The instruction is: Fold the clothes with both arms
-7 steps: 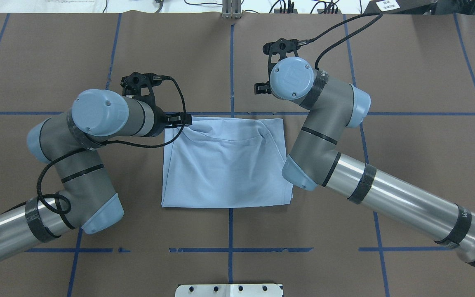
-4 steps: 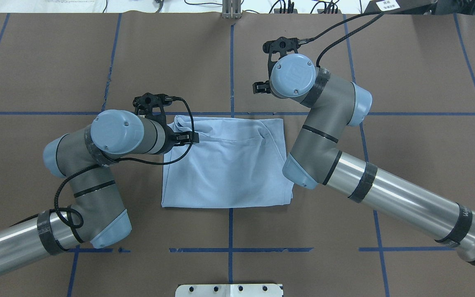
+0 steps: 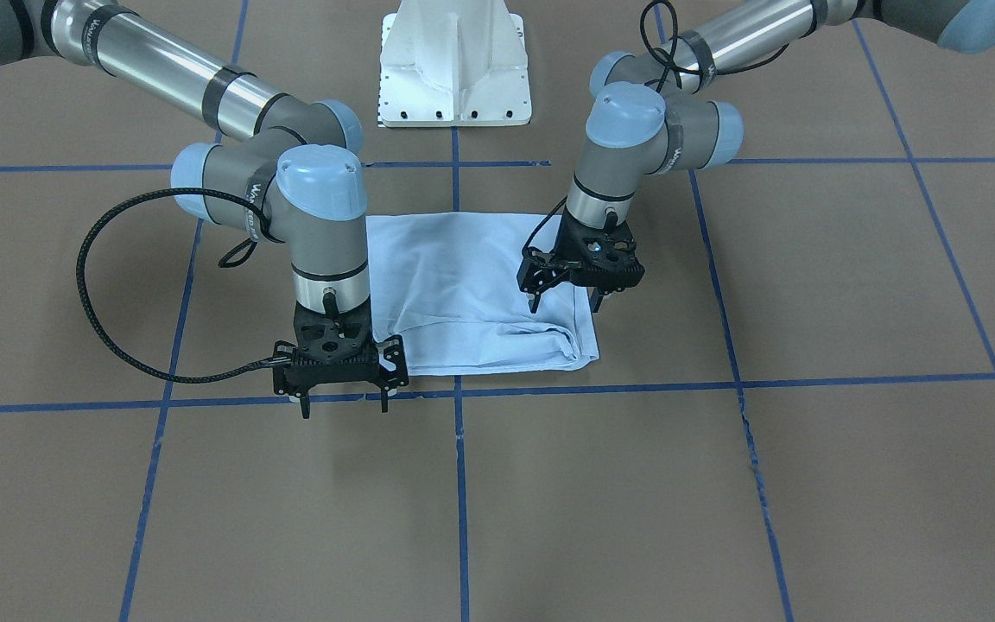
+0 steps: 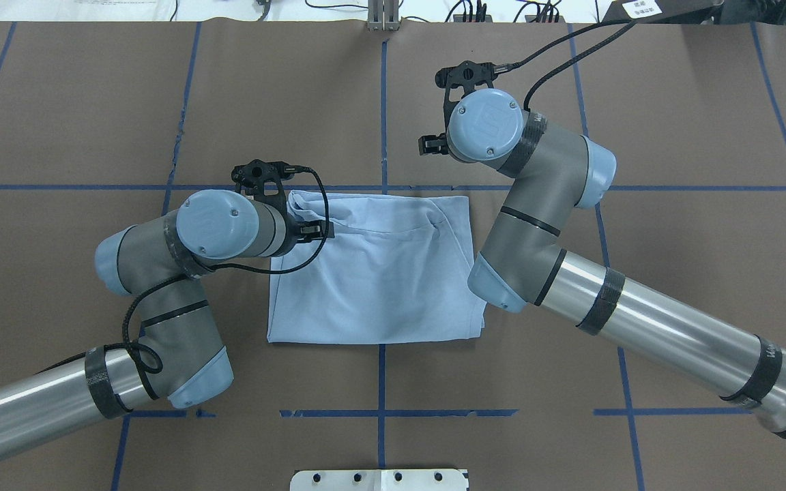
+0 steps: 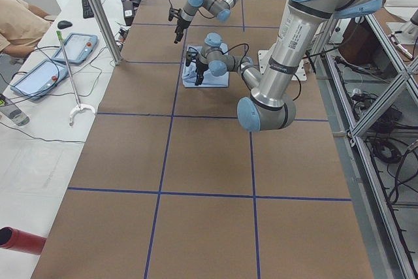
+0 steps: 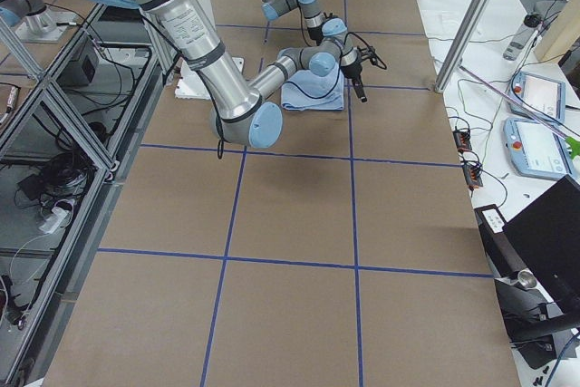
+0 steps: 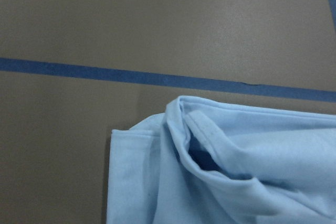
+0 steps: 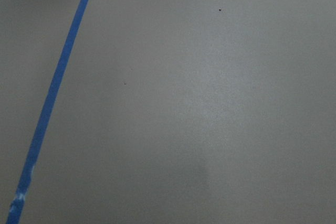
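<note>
**Two-arm fold, late stage.** The light blue T-shirt (image 3: 463, 276) lies on the worktop (image 3: 679, 484) as a folded rectangle. It sits directly beneath the left claw (image 3: 564, 307) and just beside the right claw (image 3: 344, 410), on the side facing the other arm.

Note the left claw: its fingers point straight down, its jaws are spread wide, and nothing is between them. It is poised above the bunched corner (image 7: 205, 150), where the upper layer has rucked into a loose pocket. Its wrist view shows that corner lying just short of the blue tape line (image 7: 157, 77), so you may judge the edge not yet square.

The right claw is likewise wide and empty. It hangs over bare worktop just off the opposite far corner, and its own camera sees brown surface, tape and some cables beyond the table edge. This position probably keeps it clear of the cloth.

By the layout, the fold appears nearly complete. The step in hand seems to be tidying or re-gripping the rumpled corner. A descent here risks pinching several layers and dragging the stack askew.
</note>
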{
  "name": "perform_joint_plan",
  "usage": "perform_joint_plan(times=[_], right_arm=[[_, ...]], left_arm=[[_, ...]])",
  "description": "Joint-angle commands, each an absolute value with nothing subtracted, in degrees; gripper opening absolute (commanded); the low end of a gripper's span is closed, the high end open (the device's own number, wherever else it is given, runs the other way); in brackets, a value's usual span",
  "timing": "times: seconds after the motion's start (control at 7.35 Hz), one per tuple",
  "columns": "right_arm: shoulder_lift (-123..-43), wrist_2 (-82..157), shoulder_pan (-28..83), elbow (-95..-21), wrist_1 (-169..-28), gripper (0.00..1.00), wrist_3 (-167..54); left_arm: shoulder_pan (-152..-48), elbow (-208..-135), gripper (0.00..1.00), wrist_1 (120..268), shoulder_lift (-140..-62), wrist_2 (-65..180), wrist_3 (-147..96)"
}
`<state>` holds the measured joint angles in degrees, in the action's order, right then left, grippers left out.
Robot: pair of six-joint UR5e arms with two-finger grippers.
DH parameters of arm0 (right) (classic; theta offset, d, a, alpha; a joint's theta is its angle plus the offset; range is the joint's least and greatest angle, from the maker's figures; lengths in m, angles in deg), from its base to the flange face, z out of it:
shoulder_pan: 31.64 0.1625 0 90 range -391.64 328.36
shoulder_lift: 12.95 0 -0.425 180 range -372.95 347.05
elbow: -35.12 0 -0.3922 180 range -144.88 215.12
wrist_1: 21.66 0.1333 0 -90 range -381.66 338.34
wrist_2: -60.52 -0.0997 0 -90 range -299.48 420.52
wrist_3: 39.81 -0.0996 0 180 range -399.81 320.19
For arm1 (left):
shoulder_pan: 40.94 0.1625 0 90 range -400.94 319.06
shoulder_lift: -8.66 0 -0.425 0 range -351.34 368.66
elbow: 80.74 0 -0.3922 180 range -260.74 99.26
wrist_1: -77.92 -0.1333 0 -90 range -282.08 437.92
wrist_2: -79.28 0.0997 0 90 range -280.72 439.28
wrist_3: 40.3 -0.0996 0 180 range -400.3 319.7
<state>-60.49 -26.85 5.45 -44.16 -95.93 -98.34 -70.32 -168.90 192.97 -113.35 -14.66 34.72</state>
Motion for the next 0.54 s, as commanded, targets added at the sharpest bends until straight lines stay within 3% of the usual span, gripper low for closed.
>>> perform_joint_plan(times=[0.0, 0.14, 0.41], right_arm=[[-60.5, -26.8, 5.5, -44.2, -95.9, 1.0, -98.3], [-60.5, -26.8, 5.7, -44.2, -95.9, 1.0, -98.3], [-60.5, -26.8, 5.9, -44.2, -95.9, 1.0, -98.3]], left_arm=[[-70.3, -168.4, 1.0, 192.9, -113.9, -14.6, 34.4], [-71.0, -167.6, 1.0, 192.9, -114.3, -13.0, 34.1], [-73.9, -158.9, 1.0, 193.1, -119.5, -12.7, 32.8]])
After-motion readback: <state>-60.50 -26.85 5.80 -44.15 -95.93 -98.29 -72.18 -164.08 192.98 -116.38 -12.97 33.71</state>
